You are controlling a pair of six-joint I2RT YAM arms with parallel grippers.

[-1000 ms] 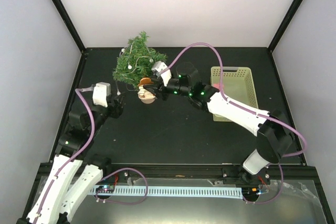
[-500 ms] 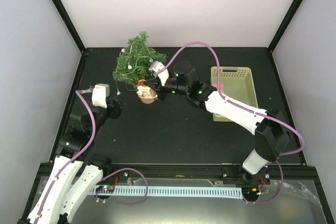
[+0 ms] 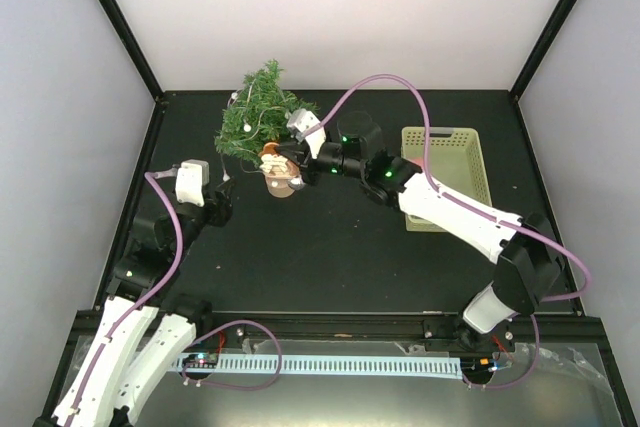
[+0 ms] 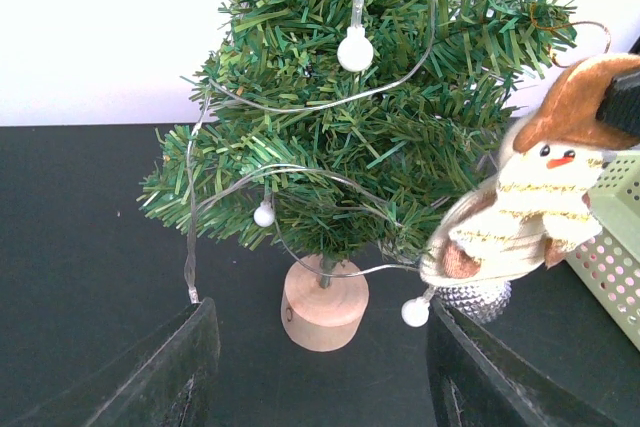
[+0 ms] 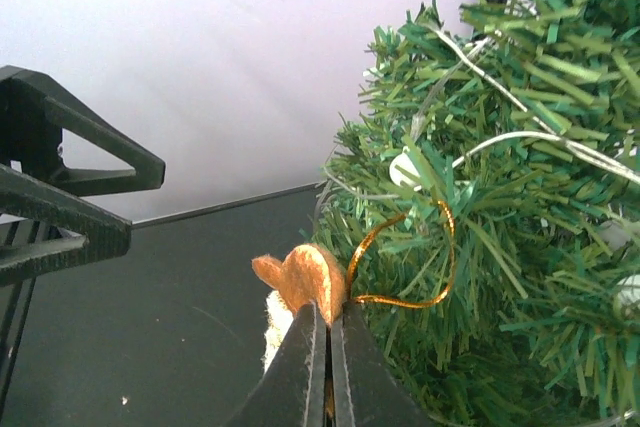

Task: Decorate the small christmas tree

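1. We found the small christmas tree (image 3: 262,117) at the far left of the black desk (image 3: 330,257), close to the back wall. It stood upright on its round wood disc base (image 4: 323,304).
2. A clear light string (image 4: 300,172) with white bulbs wound loosely round the branches. 1 bulb sat high on the tree, 1 at mid height on the left, and 1 dangled low beside the base.
3. Over came the right arm, stretched across the desk from the right with its wrist at the tree's lower right side.
4. The right fingers (image 5: 300,367) were pressed narrow, nearly shut, and they pinched a snowman ornament (image 4: 525,212) by its brown hat (image 5: 305,282).
5. From the left wrist we saw the snowman tilted and off the desk. It hung just beside the lower right branches, with a silvery bit below it.
6. A thin gold loop (image 5: 420,257) rose from the hat and curled in against the needles. We could not tell whether it had hooked onto a branch.
7. The left arm was set back on the left side of the desk, near the tree but clear of it, with its camera looking at the trunk.
8. The left fingers (image 4: 170,377) were spread wide and held nothing, with the tree's base framed between them.
9. A pale green lattice basket (image 3: 440,131) sat on the right of the desk, well apart from the tree. The right arm crossed over its near left corner.
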